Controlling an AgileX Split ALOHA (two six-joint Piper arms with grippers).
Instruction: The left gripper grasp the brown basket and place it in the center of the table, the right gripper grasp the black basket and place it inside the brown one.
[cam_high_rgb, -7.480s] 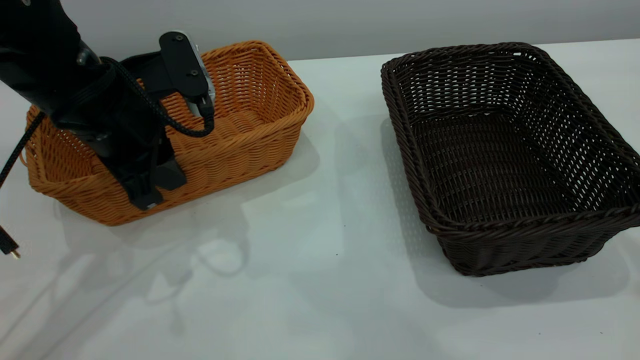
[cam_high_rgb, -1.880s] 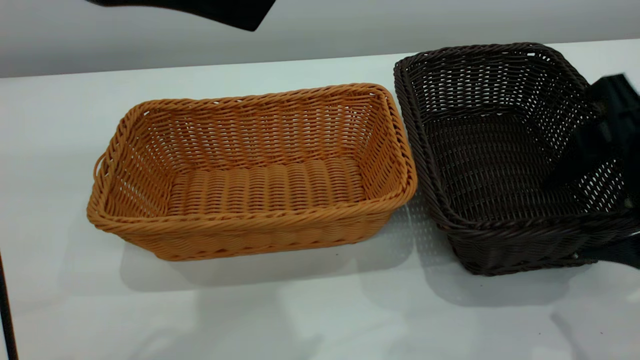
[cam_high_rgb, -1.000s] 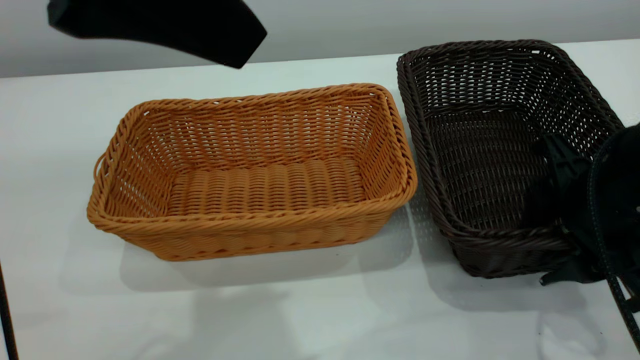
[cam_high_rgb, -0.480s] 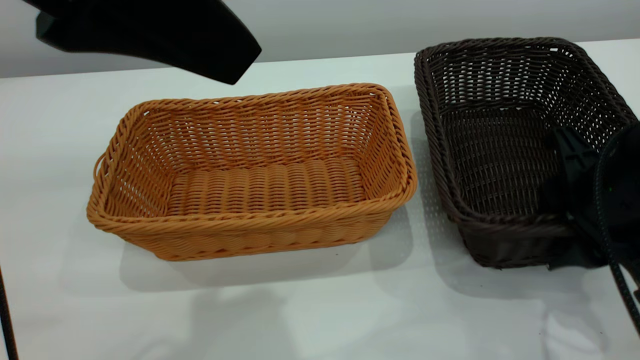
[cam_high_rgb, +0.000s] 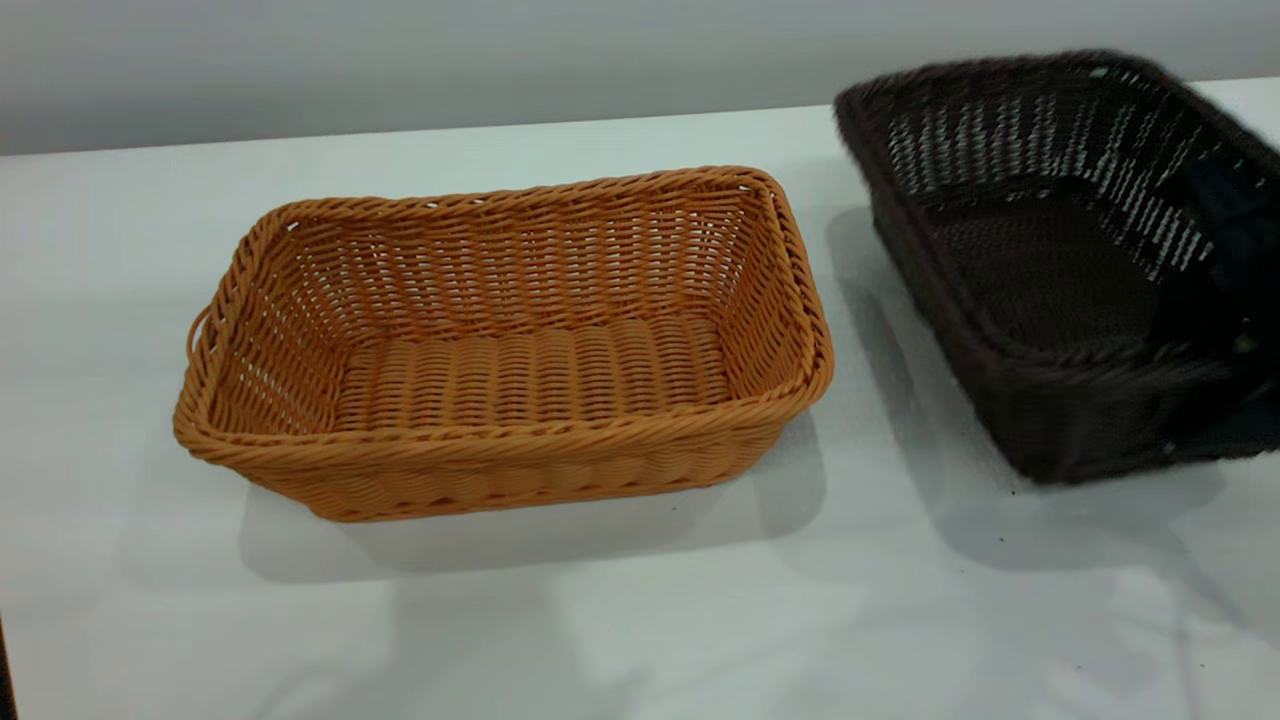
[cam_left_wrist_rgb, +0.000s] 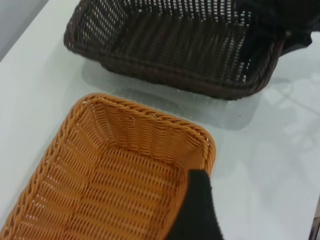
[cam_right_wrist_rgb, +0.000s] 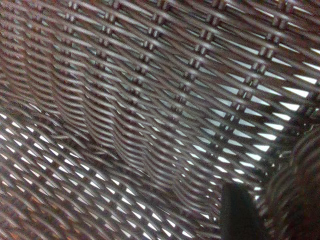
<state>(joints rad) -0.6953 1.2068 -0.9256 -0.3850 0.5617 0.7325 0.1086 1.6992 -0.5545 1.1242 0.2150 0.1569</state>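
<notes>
The right gripper (cam_high_rgb: 1235, 300) holds the black basket (cam_high_rgb: 1040, 270) by its front wall, tilted, at the table's (cam_high_rgb: 620, 620) right side. The brown basket (cam_high_rgb: 510, 340) sits centred, to the left of the black basket, long axis left-to-right. The left gripper (cam_left_wrist_rgb: 197, 210) hovers above it; its opening cannot be determined.
</notes>
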